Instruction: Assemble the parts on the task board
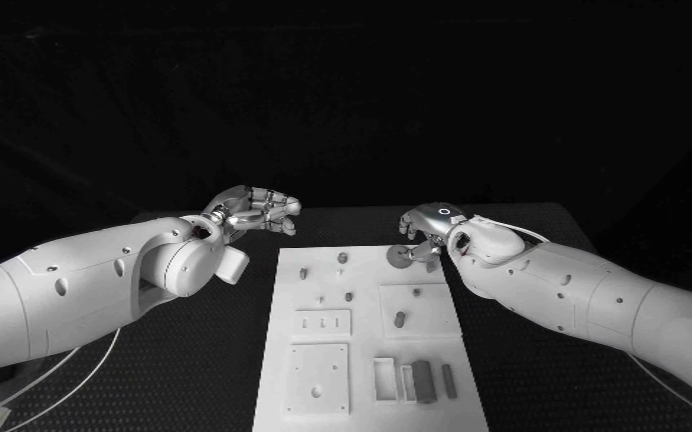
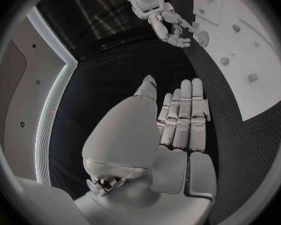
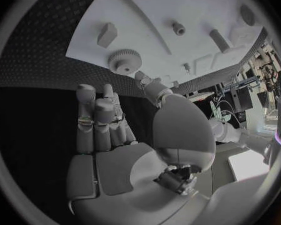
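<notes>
Several parts (image 1: pixel 424 379) lay on the near end of the task board (image 1: pixel 369 407) on the bench; farther off, a gear (image 1: pixel 397 257) sat at its far right corner, just beside the right hand (image 1: pixel 428 235). Both the right and left hand (image 1: pixel 255 210) held nothing, fingers loosely apart; a careless reach could probably nudge the gear off the edge.

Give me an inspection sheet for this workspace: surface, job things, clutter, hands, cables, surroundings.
Surface: black table, textured top.
Job's things: white task board lies in the middle; a gear sits at its far right corner, small pegs stand near the far end, long parts lie beside empty slots at the near end.
Clutter: nothing seen.
Hands: left hand off the board's far left corner, fingers apart, holding nothing; right hand beside the gear, fingers apart, holding nothing in the right wrist view.
Cables: a white cable hangs under the left arm.
Surroundings: dark beyond the table.
</notes>
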Controlling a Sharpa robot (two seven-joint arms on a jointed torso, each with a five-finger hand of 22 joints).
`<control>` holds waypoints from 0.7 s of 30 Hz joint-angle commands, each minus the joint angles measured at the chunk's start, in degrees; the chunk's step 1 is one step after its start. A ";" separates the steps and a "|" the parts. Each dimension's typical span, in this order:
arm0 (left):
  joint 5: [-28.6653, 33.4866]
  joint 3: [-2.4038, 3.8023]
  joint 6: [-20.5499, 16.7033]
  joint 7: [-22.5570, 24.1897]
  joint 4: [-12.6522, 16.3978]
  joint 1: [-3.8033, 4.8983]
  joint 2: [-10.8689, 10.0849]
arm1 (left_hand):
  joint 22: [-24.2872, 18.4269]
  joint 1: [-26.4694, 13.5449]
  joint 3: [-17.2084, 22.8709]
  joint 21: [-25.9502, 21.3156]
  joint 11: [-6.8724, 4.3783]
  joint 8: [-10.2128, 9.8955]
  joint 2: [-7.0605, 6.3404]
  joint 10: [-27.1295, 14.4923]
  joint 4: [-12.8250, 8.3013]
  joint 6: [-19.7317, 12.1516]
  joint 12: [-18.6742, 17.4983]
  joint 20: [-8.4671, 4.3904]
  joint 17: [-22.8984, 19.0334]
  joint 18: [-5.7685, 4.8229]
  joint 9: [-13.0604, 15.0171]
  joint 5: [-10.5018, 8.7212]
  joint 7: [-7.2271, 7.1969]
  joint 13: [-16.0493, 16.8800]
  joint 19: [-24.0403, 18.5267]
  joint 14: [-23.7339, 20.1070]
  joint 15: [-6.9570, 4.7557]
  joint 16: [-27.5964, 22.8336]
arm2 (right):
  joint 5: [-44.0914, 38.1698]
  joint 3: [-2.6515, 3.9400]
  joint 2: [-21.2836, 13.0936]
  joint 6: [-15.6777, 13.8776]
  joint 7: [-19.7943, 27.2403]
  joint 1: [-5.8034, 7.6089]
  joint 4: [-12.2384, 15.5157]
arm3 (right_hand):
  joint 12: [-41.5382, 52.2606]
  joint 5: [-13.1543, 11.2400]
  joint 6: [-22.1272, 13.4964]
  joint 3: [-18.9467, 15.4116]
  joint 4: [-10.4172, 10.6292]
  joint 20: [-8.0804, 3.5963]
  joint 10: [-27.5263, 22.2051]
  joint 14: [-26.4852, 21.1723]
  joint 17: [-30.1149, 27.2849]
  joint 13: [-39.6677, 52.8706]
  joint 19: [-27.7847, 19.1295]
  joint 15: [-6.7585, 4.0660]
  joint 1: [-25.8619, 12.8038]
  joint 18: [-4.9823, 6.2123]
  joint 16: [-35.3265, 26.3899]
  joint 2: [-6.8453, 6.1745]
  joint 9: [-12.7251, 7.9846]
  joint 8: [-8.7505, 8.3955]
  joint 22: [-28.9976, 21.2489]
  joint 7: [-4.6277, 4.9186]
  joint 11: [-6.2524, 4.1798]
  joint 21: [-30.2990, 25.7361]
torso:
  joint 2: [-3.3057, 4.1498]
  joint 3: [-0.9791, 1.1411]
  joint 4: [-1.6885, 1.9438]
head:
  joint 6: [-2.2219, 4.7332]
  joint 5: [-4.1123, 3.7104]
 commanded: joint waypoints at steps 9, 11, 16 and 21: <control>-0.12 0.05 0.81 0.57 0.37 0.03 0.12 | 0.07 -0.39 -0.28 -0.35 0.23 -0.05 0.14 0.18 -0.12 0.35 -0.08 -0.15 0.19 0.51 -0.08 0.18 1.02 0.06 0.31 0.27 -0.06 -0.40 | -1.34 -0.03 2.39 4.17 0.65 -0.54 -2.72 | -0.27 -0.24 -0.41 0.32 0.07 -0.35 -0.36 -0.19 -0.08 0.13 -0.06 0.23 0.07 5.28 0.42 0.62 -0.01 -0.22 0.82 -0.10 -0.13 -0.34 | 0.89 0.02 0.78 | -0.04 -0.35; -0.13 0.05 0.77 0.56 0.38 0.03 0.11 | 0.07 -0.38 -0.28 -0.35 0.23 -0.06 0.14 0.18 -0.12 0.35 -0.09 -0.15 0.20 0.51 -0.09 0.18 1.02 0.06 0.31 0.28 -0.06 -0.41 | -1.34 -0.04 2.45 4.97 0.82 -0.69 -2.69 | -0.25 -0.24 -0.37 0.29 0.07 -0.34 -0.33 -0.21 -0.09 0.18 -0.07 0.22 0.04 5.28 0.43 0.73 0.01 -0.17 0.84 -0.11 -0.14 -0.34 | 1.00 -0.01 0.80 | -0.08 -0.36; -0.13 0.05 0.78 0.48 0.35 0.03 0.10 | 0.07 -0.38 -0.28 -0.36 0.24 -0.06 0.14 0.18 -0.12 0.35 -0.11 -0.15 0.23 0.51 -0.09 0.18 1.02 0.06 0.31 0.28 -0.06 -0.44 | -1.11 -0.04 2.73 5.58 1.50 -1.11 -3.56 | -0.19 -0.23 0.30 0.13 -0.06 -0.34 -0.32 -0.30 -0.18 0.43 -0.08 0.16 -0.06 5.28 0.53 1.13 0.24 0.35 0.91 0.17 -0.20 -0.30 | 1.31 0.00 0.76 | 0.14 -0.33; -0.13 0.05 0.90 0.45 0.27 0.03 0.22 | 0.08 -0.40 -0.29 -0.37 0.24 -0.08 0.13 0.17 -0.11 0.34 -0.12 -0.15 0.25 0.50 -0.10 0.18 1.02 0.05 0.31 0.29 -0.06 -0.47 | -1.49 -0.04 2.82 5.56 1.51 -1.11 -4.31 | -0.19 -0.23 0.66 0.12 -0.29 -0.37 -0.37 -0.35 -0.24 0.59 -0.09 0.16 0.06 5.28 0.58 1.41 0.37 0.63 0.94 0.37 -0.20 -0.30 | 1.34 -0.02 0.80 | -0.02 -0.39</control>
